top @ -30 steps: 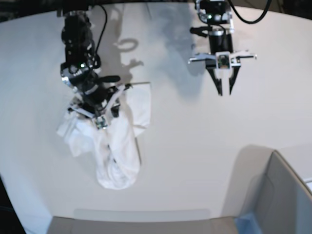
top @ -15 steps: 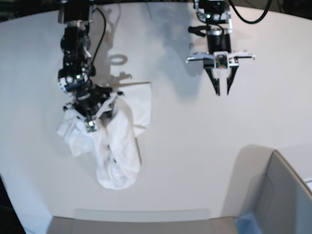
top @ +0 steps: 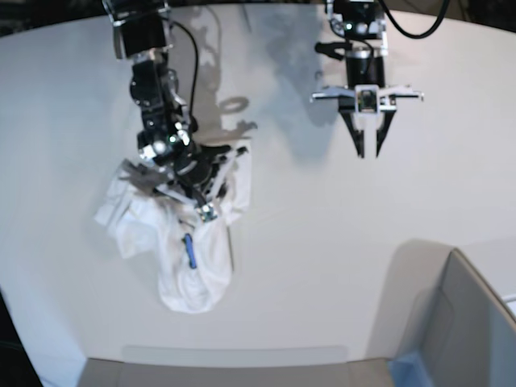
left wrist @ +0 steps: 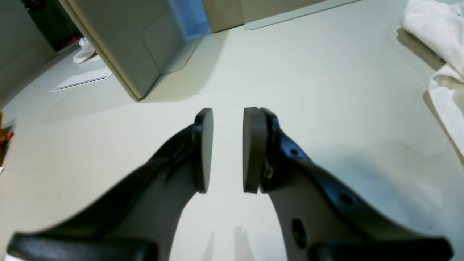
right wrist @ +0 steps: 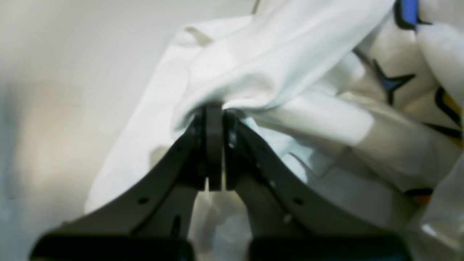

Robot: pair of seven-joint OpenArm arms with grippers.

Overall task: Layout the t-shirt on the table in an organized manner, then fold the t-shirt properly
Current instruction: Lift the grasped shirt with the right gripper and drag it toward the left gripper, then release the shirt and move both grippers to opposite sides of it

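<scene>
The white t-shirt [top: 193, 270] lies crumpled on the left of the table [top: 322, 234], with a bit of blue print showing. My right gripper [top: 211, 179] is down in the top of the heap. In the right wrist view its jaws [right wrist: 214, 112] are shut on a fold of the t-shirt [right wrist: 290, 54], with blue and yellow print at the right. My left gripper [top: 369, 149] hangs over bare table at the back right, well apart from the cloth. It is open [left wrist: 227, 116] with nothing between its pads, and the t-shirt [left wrist: 442, 54] sits at that view's right edge.
A grey box with a blue edge [top: 468, 322] stands at the front right corner, also seen as the box [left wrist: 127, 43] ahead of the left gripper. The table's curved far edge runs behind both arms.
The right arm swung right over the heap and its jaws closed on the cloth. The shirt's top shifted and blue print now shows. The left arm stayed put.
</scene>
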